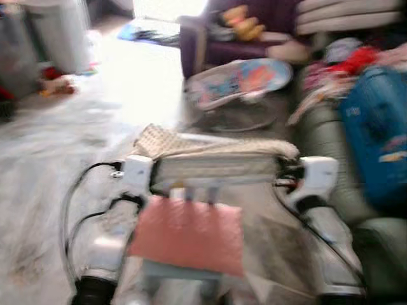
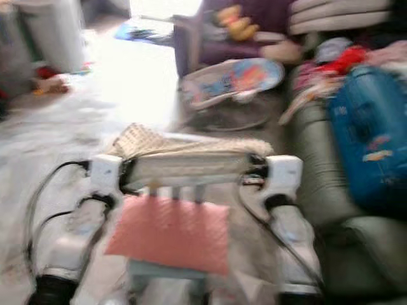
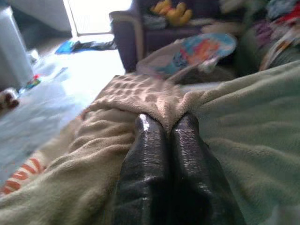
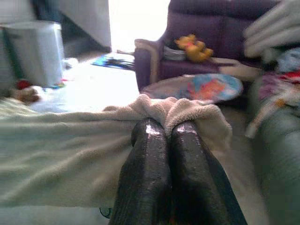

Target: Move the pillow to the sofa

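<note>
A: Left gripper [image 3: 166,123]?
B: Black fingers [image 3: 145,154] pressed together, clamped on a fold of the pillow [image 1: 216,166]. Fleecy cream cloth bunched up right at the tips, waffle-textured part just past them.

A: And the right gripper [image 4: 166,127]?
B: Same story. Fingers side by side, no gap, pinching the pillow's other end, cloth puckered over the tips.

A: Pillow's place, then?
B: Held up off the floor, stretched sideways between the two silver arms in front of the body. Pale and flat, with one corner sticking up toward the left side. Left end at the left wrist, right end at the right wrist. Not touching the sofa.

A: Below it?
B: A pinkish-red panel [image 1: 187,235] hanging just under the pillow's lower edge. Hard to tell what exactly, too blurred.

A: Floor?
B: Pale grey floor [image 1: 44,159], bright glare toward the far doorway.

A: Room around?
B: Green-grey sofa [image 1: 331,159] close on the right, heaped with a blue bag [image 1: 378,133] and red and pink clothes [image 1: 356,60]. Ahead, a colourful baby bouncer [image 1: 238,82] on the floor, near the sofa's end. Behind that, a purple armchair [image 4: 206,28] with a yellow soft toy [image 4: 193,48] on the seat. Far left, a grey bin [image 4: 35,49] with small toys [image 1: 54,82] scattered at its foot. Everything in the head views smeared.
</note>
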Controlling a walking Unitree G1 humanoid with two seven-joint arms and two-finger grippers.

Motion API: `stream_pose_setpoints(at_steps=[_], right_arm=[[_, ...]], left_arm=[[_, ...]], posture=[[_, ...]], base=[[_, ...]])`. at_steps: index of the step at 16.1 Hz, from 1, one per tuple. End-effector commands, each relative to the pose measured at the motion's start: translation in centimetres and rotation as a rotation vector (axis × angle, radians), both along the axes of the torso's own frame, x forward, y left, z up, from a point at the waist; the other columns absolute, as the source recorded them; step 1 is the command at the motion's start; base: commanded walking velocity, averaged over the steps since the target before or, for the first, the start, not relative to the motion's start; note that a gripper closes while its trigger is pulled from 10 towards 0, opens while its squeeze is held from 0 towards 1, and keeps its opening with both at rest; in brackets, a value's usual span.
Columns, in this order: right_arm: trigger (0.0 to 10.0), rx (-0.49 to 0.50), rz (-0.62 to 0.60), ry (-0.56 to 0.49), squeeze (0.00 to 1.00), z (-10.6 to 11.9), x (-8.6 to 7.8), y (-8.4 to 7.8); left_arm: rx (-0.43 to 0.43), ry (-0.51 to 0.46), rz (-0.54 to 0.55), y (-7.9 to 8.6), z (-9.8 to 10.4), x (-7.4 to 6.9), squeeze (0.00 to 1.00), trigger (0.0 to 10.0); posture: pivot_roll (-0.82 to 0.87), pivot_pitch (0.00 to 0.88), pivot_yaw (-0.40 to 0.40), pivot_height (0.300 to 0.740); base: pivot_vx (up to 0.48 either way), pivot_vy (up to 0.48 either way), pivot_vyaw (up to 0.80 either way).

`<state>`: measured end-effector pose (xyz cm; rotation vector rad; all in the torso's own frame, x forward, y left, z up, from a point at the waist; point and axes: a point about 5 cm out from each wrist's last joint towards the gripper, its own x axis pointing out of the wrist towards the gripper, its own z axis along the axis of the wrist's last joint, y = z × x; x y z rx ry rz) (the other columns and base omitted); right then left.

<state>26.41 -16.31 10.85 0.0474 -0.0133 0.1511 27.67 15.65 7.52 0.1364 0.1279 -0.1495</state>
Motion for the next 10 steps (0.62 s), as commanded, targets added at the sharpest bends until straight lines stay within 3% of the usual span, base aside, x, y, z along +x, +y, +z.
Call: stream_pose_setpoints(at_steps=[1,10], right_arm=[[10.0,-0.002,-0.015,-0.031,0.00,0.64,0.03,-0.37],[10.0,0.042,-0.037,-0.011,0.00,0.23,0.05,-0.24]], left_arm=[[-0.006,0.038,0.077,1.68,-0.52,-0.17,0.00,10.0],[-0.054,0.034,0.032,1.63,-0.37,-0.73,0.00,10.0]], posture=[[0.02,0.000,-0.074,0.740],[0.03,0.000,-0.065,0.740]], base=[[0.000,0.000,0.00],[0.000,0.000,0.00]])
